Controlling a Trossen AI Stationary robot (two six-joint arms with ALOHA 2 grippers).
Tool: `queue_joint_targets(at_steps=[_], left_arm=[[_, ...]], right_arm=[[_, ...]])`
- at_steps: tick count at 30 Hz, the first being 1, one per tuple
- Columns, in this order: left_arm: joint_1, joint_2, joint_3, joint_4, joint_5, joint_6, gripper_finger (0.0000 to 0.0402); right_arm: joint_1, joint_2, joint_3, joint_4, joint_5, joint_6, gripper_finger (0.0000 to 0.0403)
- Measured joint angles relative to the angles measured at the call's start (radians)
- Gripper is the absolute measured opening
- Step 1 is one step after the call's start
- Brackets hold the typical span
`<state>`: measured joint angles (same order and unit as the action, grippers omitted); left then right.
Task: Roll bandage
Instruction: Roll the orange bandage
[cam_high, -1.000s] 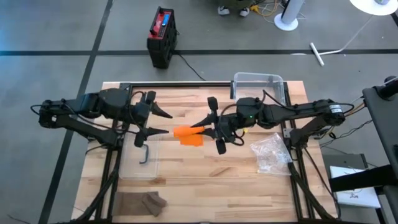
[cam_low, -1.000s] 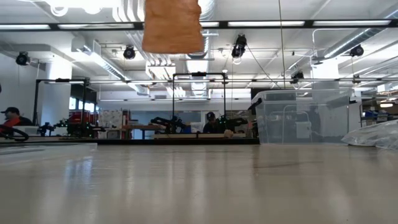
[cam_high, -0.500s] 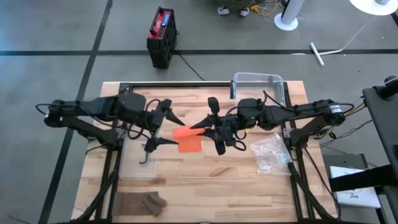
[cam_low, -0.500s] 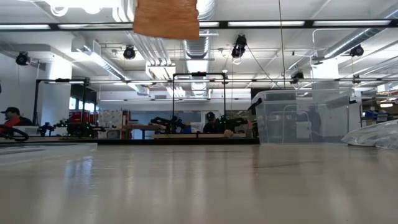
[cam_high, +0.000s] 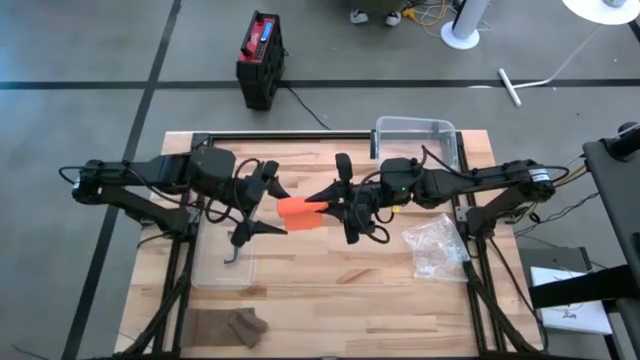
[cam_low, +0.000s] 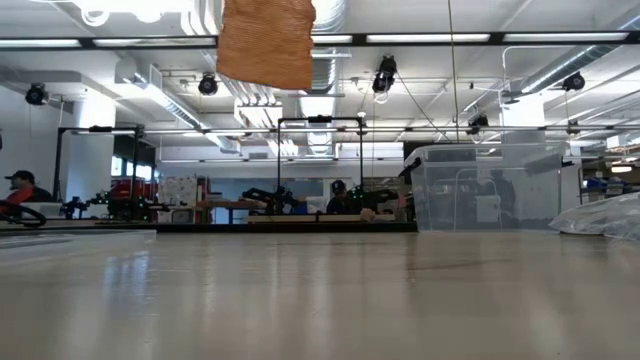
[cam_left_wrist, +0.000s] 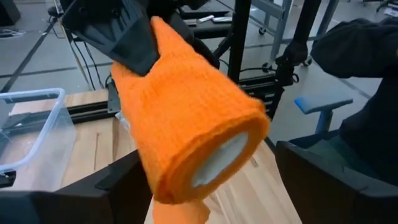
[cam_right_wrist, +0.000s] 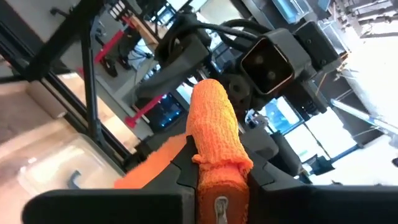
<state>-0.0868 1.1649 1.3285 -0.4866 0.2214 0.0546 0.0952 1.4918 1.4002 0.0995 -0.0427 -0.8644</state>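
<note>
right end effector (cam_high: 322, 204) clamps bandage roll (cam_high: 300, 212) | left end effector (cam_high: 277, 209) open around roll

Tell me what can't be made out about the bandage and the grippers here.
- Low view: both grippers cut off by the top edge; only the orange bandage hangs in.
- Left wrist view: bandage hides whether the open left gripper touches it.
- Right wrist view: right gripper hides the roll's held end.

The bandage roll (cam_high: 299, 212) hangs above the table (cam_high: 330, 290) centre, between the left gripper (cam_high: 270, 207) on its left and the right gripper (cam_high: 325, 203) on its right. A clear bin (cam_high: 415, 135) stands far right; a plastic bag (cam_high: 437, 246) lies right.
</note>
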Motion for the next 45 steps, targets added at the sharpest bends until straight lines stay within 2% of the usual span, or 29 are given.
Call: queue_joint_targets(at_steps=[7,20,30,36,45], left_arm=[[0.0,0.001,0.002,0.015,-0.002,-0.108,0.0309],[0.001,-0.011,0.003,-0.01,0.092,-0.274,0.0337],[0.011,-0.007,-0.001,-0.029,0.055,-0.32,0.0315],[0.024,-0.007,-0.009,-0.041,0.048,-0.326,0.0264],[0.026,0.039,-0.013,-0.064,0.036,-0.299,0.0108]], right_arm=[[0.001,0.011,-0.001,-0.015,0.032,-0.178,0.0043],[0.014,0.033,-0.002,-0.039,0.028,-0.57,0.0045],[0.016,0.049,-0.009,-0.073,0.044,-0.817,0.0047],[0.016,0.05,-0.011,-0.111,0.045,-0.939,0.0047],[0.018,0.051,-0.013,-0.147,0.033,-0.995,0.0052]])
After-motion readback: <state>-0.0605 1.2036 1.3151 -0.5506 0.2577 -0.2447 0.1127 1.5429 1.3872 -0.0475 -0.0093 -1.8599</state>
